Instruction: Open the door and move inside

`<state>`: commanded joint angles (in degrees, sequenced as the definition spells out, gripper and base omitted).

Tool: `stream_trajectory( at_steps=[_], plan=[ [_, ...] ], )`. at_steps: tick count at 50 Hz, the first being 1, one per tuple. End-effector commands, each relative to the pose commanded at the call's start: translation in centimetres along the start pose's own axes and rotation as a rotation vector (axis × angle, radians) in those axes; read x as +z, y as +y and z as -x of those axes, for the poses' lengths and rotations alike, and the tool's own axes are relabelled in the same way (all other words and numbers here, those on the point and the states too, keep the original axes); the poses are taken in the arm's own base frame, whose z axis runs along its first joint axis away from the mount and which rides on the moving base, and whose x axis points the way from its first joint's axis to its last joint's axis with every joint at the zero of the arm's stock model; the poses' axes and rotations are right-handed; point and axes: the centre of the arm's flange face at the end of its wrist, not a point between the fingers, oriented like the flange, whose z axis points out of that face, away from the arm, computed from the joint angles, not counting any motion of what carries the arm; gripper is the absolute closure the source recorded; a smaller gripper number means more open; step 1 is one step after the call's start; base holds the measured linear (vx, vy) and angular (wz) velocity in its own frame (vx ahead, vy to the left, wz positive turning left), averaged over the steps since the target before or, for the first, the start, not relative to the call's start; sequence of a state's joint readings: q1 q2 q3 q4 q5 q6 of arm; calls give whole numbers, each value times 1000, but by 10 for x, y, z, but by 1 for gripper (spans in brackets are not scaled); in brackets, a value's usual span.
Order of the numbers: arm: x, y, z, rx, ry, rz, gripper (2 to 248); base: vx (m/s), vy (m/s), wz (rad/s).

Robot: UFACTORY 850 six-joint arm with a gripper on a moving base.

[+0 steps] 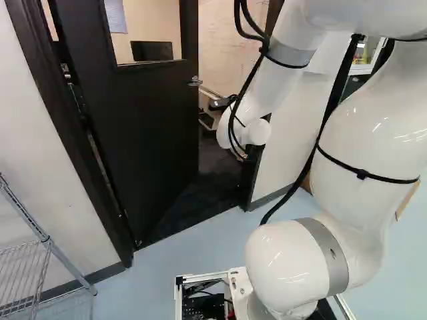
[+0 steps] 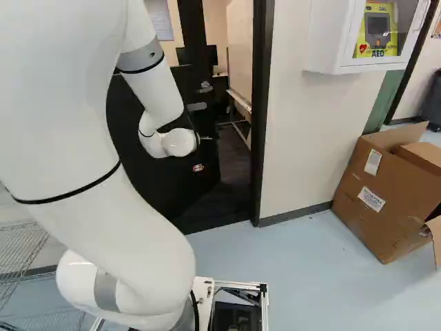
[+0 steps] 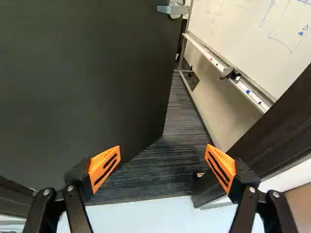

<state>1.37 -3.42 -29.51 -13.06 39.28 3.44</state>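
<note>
Right base view: a black door [image 2: 189, 186] stands partly open, swung into the room beyond. The claw [image 2: 198, 167] is mostly lost against that darkness, with just a small orange patch showing beside the arm's white wrist [image 2: 179, 142]. Higher than the claw, near the door's free edge, is a silver lever handle [image 2: 205, 87]. The dark door frame [image 2: 262, 103] rises to the claw's right.

Left base view: the door fills the space to the left of the claw, a flat, dark slab with a glass window [image 1: 157, 32] in its upper part. Its hinged side is farthest from the claw; its free edge is nearer, with a gap between it and the frame. The claw itself is hard to make out here.

Wrist view: the claw [image 3: 162, 169] has its two orange-padded fingers spread wide apart, nothing between them. The smooth, near-black door face spreads ahead and to the left of them, its handle far ahead. Dark, ridged flooring [image 3: 177, 145] shows through the opening, and a whiteboard [image 3: 243, 29] stands ahead and to the right.
</note>
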Motion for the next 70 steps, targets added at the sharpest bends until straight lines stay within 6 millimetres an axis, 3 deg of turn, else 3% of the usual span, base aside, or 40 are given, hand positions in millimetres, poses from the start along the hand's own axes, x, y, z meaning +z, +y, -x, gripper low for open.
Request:
stream_trajectory(
  at_steps=[11, 33, 70],
  plan=[
    [-7, 1, 3, 13, -1, 6, 3, 0, 0, 0],
    [-45, 6, 22, 27, -4, 35, 3, 0, 0, 0],
    [-48, 6, 24, 28, -3, 37, 3, 0, 0, 0]
  ],
)
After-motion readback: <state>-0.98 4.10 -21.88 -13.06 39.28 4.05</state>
